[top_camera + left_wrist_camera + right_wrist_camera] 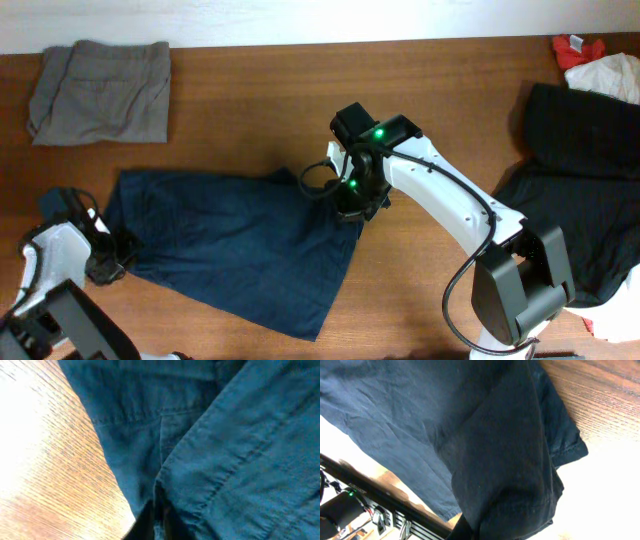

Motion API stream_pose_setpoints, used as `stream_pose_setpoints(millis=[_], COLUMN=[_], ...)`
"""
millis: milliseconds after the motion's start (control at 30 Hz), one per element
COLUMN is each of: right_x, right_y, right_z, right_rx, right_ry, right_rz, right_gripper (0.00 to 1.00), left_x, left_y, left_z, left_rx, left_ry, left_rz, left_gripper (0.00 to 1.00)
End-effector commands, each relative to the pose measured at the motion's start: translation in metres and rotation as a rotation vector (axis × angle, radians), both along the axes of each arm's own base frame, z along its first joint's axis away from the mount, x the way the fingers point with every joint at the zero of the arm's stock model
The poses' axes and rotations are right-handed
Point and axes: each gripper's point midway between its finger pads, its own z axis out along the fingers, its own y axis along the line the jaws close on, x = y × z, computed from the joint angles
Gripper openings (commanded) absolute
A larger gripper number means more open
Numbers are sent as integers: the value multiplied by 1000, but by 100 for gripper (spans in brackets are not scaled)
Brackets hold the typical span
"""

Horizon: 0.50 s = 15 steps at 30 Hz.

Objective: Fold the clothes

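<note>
Now, item by item:

- The navy shorts (pixel 230 245) lie spread on the wooden table (pixel 260 80), left of its middle and towards the near edge. They run from a wide end by the left edge to a narrower tip that points at the near edge.
- The left gripper (pixel 112 258) sits at the shorts' left end, close to the table's left edge. Its fingers are closed narrow on the hem there.
- From the left wrist, a seamed fold of the blue cloth (pixel 240 435) fills most of the picture. The cloth gathers into a crease that runs down between the dark fingers (pixel 150 522) at the bottom edge, and bare wood (pixel 45 460) shows to the left.
- The right gripper (pixel 352 198) is at the shorts' far right corner, near the middle of the table. Its fingers are pinched together on that corner.
- From the right wrist, the cloth (pixel 495 460) bunches into a dark doubled fold that leads down towards the gripper. The rest fans out across the picture, with wood (pixel 600 395) showing at the upper right.
- A folded grey garment (pixel 100 90) lies near the far left corner, well apart from the shorts.
- A big black garment (pixel 585 190) is draped along the right edge.
- A red cloth (pixel 577 47) and a white cloth (pixel 605 72) lie at the far right corner, just beyond the black one.
</note>
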Motion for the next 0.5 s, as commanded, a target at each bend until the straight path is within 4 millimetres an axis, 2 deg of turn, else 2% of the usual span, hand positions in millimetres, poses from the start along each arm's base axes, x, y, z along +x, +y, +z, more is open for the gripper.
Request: stream_pose_setpoints(millis=[0, 133, 233, 467], right_x=[5, 3, -1, -12], right_y=[1, 1, 0, 0], right_z=[15, 15, 18, 30], right_rx=[17, 21, 18, 23], right_ry=[-45, -34, -16, 11], right_rz=[-8, -8, -7, 10], right_gripper=[6, 5, 4, 4], left_x=[3, 0, -1, 20], left_y=[6, 5, 4, 17], left_z=[16, 16, 23, 98], left_rx=[43, 35, 32, 140], left_ry=[-39, -29, -30, -213], left_rz=[10, 15, 40, 59], left_gripper=[1, 1, 1, 1])
